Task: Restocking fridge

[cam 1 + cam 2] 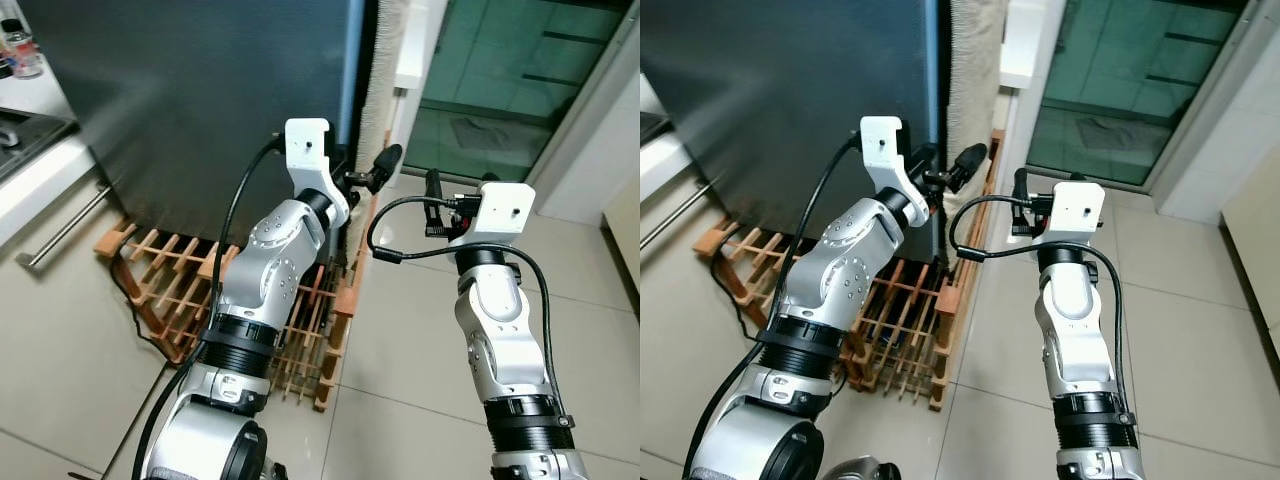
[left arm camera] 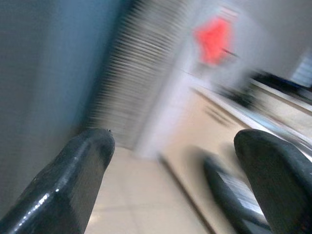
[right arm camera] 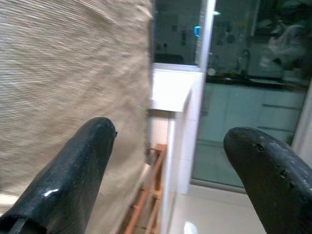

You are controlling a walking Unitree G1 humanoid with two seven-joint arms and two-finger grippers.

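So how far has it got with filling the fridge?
Barely begun. The dark fridge looks shut, and nothing is stocked yet. Both the left pincer and the right pincer are open and empty, raised near the fridge's edge. Opening it and loading food all remain.

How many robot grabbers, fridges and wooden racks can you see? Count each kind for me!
Grabbers: 2, the left gripper and the right gripper, both open and holding nothing
Fridges: 1, the dark fridge, door closed
Wooden racks: 1, the wooden rack under the fridge
Total: 4
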